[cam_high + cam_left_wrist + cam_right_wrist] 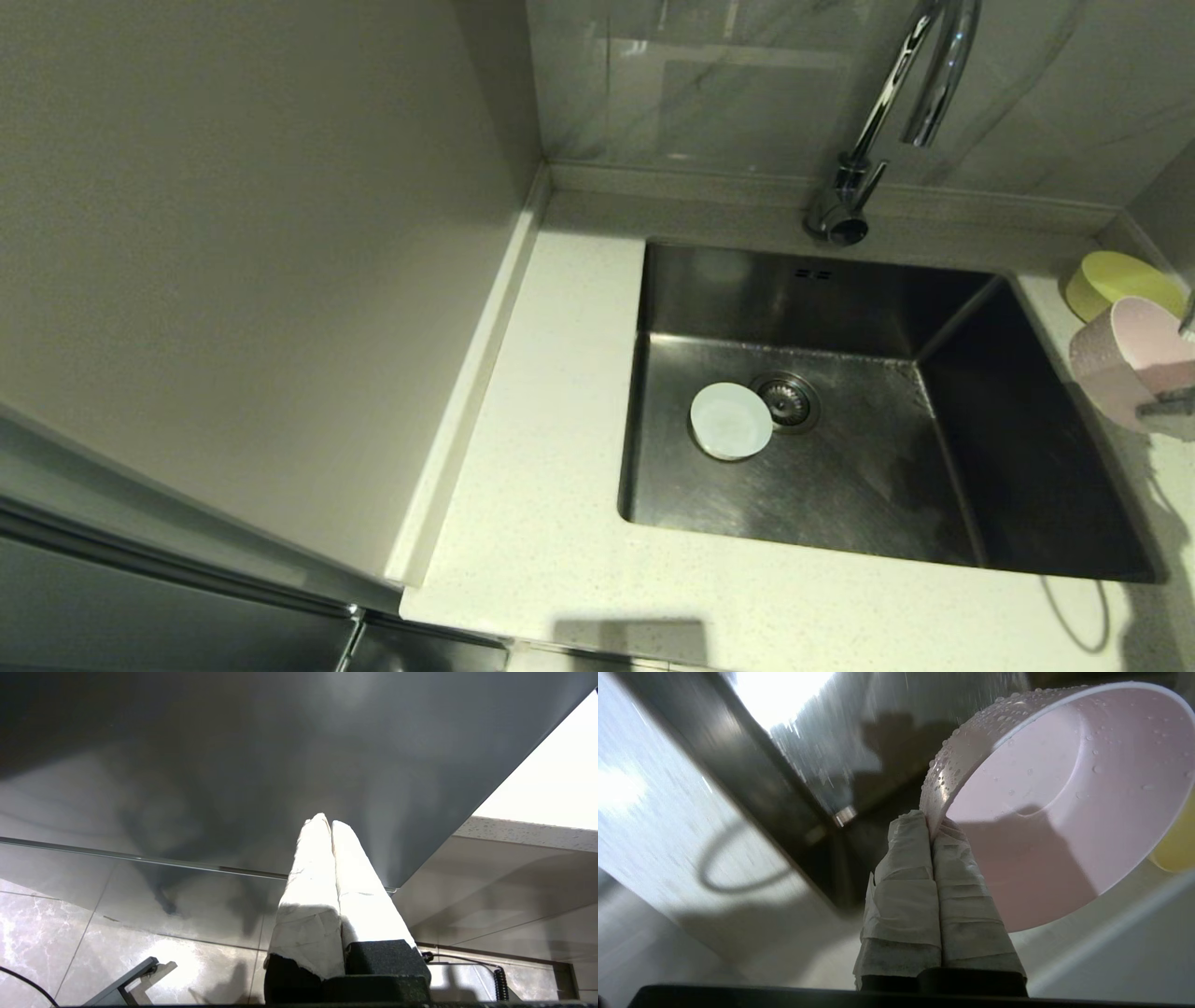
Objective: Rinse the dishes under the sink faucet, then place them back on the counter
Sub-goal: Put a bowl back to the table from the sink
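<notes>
Over at the sink's (812, 523) right edge, right gripper (931, 826) is pinching the wet pink bowl (1045, 826) by its rim, tilted sideways, worktop (523, 560) right below, yellow-green bowl (1116, 280) just behind.

Three bowls, one sink, one faucet, one counter, two end effectors.

There are three small bowls: one white bowl (731, 421), one pink bowl (1125, 359) and one yellow-green bowl (1111, 282). There is one sink (868, 523), and it has one round drain (789, 402) and two little slots (813, 273) in its back wall. One shiny faucet (887, 103) stands behind it. One white counter (551, 504) goes around the sink. There are two end effectors, the left end effector (325, 820) and the right end effector (930, 820), each with two wrapped fingers.
</notes>
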Robot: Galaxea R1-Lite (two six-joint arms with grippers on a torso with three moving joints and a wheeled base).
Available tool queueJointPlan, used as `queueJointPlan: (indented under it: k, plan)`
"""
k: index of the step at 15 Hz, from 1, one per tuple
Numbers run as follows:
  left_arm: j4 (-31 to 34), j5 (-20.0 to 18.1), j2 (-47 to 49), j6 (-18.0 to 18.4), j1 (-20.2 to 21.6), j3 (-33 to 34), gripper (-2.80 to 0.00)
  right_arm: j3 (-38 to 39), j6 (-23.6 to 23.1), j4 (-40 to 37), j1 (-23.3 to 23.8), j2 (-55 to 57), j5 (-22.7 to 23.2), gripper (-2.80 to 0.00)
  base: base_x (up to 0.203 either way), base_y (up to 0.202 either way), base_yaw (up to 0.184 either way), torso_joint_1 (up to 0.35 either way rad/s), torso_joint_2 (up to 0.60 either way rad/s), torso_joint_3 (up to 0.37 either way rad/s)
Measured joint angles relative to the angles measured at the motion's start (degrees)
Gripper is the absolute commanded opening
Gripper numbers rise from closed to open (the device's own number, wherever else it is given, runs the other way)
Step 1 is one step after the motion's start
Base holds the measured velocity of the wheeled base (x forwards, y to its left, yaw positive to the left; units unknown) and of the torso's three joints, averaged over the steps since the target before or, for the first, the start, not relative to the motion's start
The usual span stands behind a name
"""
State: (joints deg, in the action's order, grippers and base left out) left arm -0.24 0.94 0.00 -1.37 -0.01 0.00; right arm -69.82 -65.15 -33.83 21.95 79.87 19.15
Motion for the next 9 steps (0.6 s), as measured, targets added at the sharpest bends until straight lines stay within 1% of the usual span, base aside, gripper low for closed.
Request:
queueJointPlan:
  k: [1, 3, 5, 7, 9]
  plan:
    - [0.0, 0.0, 0.0, 0.0, 0.0, 0.0, -2.80, 0.9, -4.3, 0.0, 1.6, -0.2, -2.4, -2.80, 0.000, 0.000, 0.000, 0.000, 0.00, 0.000]
    - [0.0, 0.0, 0.0, 0.0, 0.0, 0.0, -2.80, 2.2, -10.3, 0.3, 4.2, 0.2, -6.9, -2.80, 0.000, 0.000, 0.000, 0.000, 0.00, 0.000]
    - [0.0, 0.0, 0.0, 0.0, 0.0, 0.0, -2.80, 3.3, -11.6, 1.8, 5.3, 1.1, -9.1, -2.80, 0.000, 0.000, 0.000, 0.000, 0.00, 0.000]
    - [0.0, 0.0, 0.0, 0.0, 0.0, 0.0, -2.80, 5.5, -11.8, 7.0, 5.8, 2.5, -11.3, -2.80, 0.000, 0.000, 0.000, 0.000, 0.00, 0.000]
    - [0.0, 0.0, 0.0, 0.0, 0.0, 0.0, -2.80, 7.8, -11.9, 13.1, 5.9, 4.3, -12.4, -2.80, 0.000, 0.000, 0.000, 0.000, 0.00, 0.000]
